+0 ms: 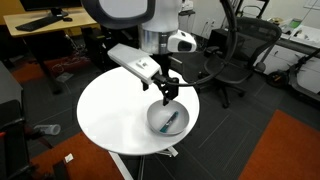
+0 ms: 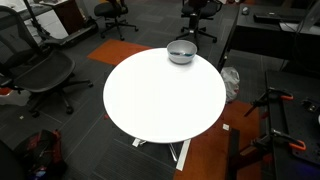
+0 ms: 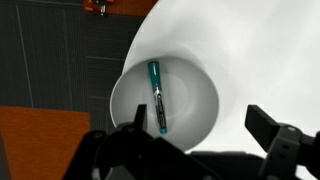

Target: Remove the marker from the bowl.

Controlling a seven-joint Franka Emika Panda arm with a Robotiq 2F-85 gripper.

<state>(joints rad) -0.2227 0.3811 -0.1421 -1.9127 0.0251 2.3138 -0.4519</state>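
In an exterior view my arm (image 1: 128, 12) enters from twelve o'clock, and its white wrist link (image 1: 133, 60) slants toward four o'clock. The tool (image 1: 166, 92) points straight down, jaws spread wide, gripping nothing. In the wrist view I see its dark fingers (image 3: 275, 140) enter from six o'clock.

No readable text or numbers anywhere.

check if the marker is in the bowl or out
In. The marker lies inside the bowl in the wrist view; the open gripper hovers above.
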